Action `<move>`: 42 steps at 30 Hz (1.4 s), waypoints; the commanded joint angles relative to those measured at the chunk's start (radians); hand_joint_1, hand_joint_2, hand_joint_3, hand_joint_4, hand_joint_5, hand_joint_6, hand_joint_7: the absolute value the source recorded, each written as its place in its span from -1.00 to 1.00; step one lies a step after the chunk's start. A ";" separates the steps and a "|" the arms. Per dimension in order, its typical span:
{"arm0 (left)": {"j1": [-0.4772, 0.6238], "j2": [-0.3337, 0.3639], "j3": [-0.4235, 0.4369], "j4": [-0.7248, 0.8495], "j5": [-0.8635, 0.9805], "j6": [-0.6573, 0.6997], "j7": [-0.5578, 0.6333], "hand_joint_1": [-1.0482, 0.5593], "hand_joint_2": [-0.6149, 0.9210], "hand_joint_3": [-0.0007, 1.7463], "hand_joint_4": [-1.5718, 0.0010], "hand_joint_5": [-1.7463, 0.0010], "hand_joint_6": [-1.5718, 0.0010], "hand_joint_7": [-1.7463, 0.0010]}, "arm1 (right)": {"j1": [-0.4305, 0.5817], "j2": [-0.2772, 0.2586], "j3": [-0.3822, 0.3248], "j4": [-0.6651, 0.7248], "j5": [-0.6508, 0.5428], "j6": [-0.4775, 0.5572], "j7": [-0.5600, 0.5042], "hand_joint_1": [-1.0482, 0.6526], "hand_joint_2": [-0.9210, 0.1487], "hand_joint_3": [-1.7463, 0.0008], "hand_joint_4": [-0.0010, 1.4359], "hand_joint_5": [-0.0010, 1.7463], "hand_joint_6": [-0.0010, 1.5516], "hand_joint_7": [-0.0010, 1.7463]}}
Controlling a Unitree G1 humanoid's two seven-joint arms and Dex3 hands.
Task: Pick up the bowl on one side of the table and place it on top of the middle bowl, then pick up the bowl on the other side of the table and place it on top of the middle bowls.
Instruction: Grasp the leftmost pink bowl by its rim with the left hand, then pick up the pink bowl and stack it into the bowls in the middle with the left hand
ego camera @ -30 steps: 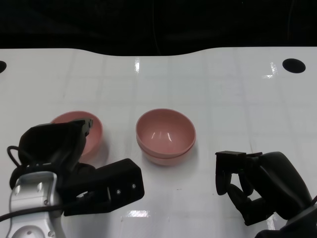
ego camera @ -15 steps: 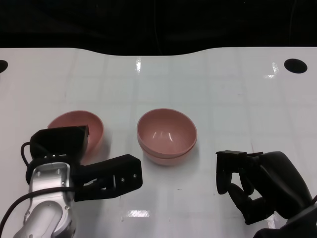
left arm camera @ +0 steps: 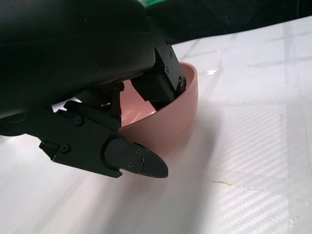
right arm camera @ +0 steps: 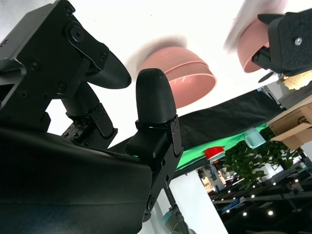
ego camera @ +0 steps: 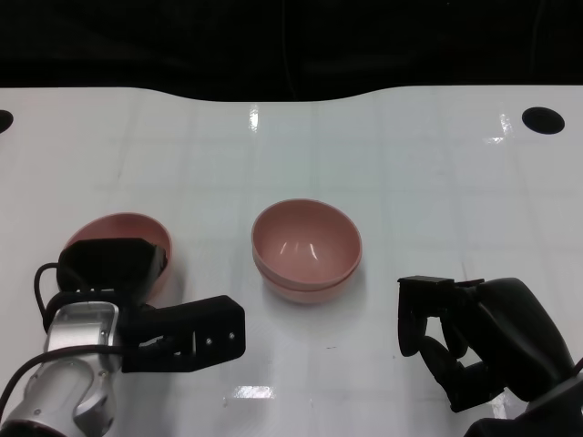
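Note:
Two pink bowls (ego camera: 306, 238) sit nested at the table's middle, also seen in the right wrist view (right arm camera: 185, 80). A third pink bowl (ego camera: 114, 229) is at the left, tilted. My left hand (ego camera: 137, 300) grips its near rim. In the left wrist view, fingers reach inside that bowl (left arm camera: 170, 112) and the thumb (left arm camera: 131, 163) lies under its outer wall. My right hand (ego camera: 474, 341) hovers at the lower right, holding nothing, fingers closed. The left bowl (right arm camera: 253, 41) shows blurred in the right wrist view.
The white glossy table (ego camera: 410, 182) has a black hole (ego camera: 543, 119) at the back right and another at the far left edge (ego camera: 4, 119). A dark backdrop runs behind the table's far edge.
My left hand has moved down and slightly left with the left bowl, which now tilts. The right hand and the middle bowls have not moved.

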 commanded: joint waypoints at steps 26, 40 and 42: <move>0.070 0.107 0.087 -0.292 -0.162 -0.175 0.144 -0.03 0.58 -0.06 -0.13 -1.00 0.19 -0.94 | 0.002 -0.008 -0.006 -0.005 0.003 0.003 0.001 0.17 0.41 -0.76 0.40 1.00 0.03 0.91; 0.049 0.076 0.143 -0.259 -0.368 -0.497 0.213 0.07 0.30 0.41 -0.16 -1.00 0.13 -1.00 | 0.003 -0.013 -0.007 -0.002 0.006 -0.003 0.003 0.17 0.41 -0.76 0.40 1.00 0.03 0.90; 0.036 0.076 0.143 -0.237 -0.399 -0.543 0.191 0.06 0.32 0.44 -0.14 -1.00 0.13 -0.97 | 0.003 -0.012 -0.007 -0.002 0.007 -0.002 0.004 0.17 0.41 -0.76 0.39 1.00 0.03 0.90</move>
